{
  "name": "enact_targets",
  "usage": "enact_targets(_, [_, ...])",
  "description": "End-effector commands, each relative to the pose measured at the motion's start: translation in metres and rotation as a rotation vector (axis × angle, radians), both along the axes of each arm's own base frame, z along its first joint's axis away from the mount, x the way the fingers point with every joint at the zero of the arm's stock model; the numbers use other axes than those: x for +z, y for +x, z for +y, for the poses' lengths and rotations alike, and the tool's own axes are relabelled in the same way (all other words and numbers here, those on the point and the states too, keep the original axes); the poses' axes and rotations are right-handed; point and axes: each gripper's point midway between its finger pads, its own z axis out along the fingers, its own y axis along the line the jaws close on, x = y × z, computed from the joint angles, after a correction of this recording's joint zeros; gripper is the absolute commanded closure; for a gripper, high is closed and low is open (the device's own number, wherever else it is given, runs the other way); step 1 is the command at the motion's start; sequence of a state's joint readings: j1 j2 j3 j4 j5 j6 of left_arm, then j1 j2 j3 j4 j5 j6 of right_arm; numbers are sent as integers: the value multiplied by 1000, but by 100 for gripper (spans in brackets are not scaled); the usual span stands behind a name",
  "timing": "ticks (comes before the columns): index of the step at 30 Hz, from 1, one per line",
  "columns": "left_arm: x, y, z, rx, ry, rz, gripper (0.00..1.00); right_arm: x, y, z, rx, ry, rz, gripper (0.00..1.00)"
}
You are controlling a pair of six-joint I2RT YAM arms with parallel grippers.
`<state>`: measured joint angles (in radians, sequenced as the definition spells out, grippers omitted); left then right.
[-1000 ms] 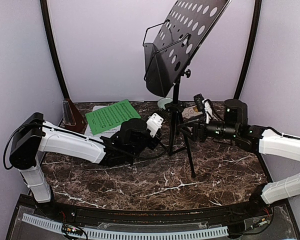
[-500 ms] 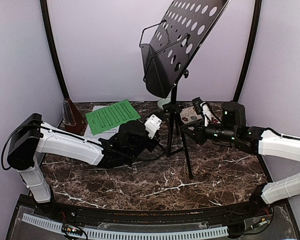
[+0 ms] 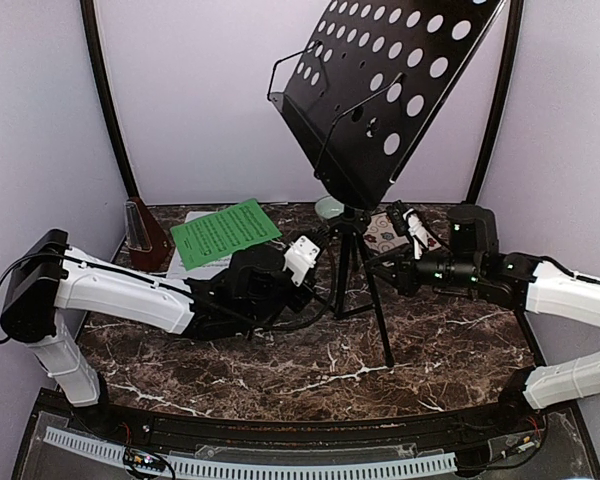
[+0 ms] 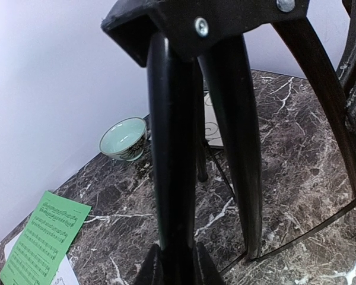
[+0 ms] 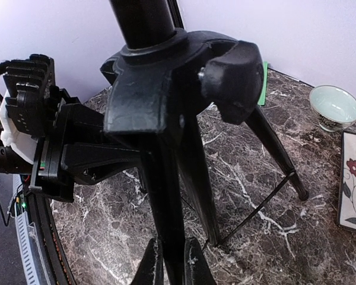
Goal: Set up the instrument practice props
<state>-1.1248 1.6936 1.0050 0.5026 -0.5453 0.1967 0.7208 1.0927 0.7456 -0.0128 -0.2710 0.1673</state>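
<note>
The right gripper, open a second ago, is now clenched on a leg of the music stand, while the left gripper stays clamped on another leg from the left side. With both claws on it, the stand sits mid-table toward the far side, and its perforated desk shows broader and lower from overhead than before. I judge the stand is being repositioned, while the green sheet, white sheet and metronome wait far left.
</note>
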Motion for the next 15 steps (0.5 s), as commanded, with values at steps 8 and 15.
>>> enact_targets(8, [23,-46,12,-222,-96,60,47,-2,4,-22,-65,-69,20,100])
enact_targets(15, [58,-49,44,-354,-236,103,32,-7,-3,-24,-32,-104,39,100])
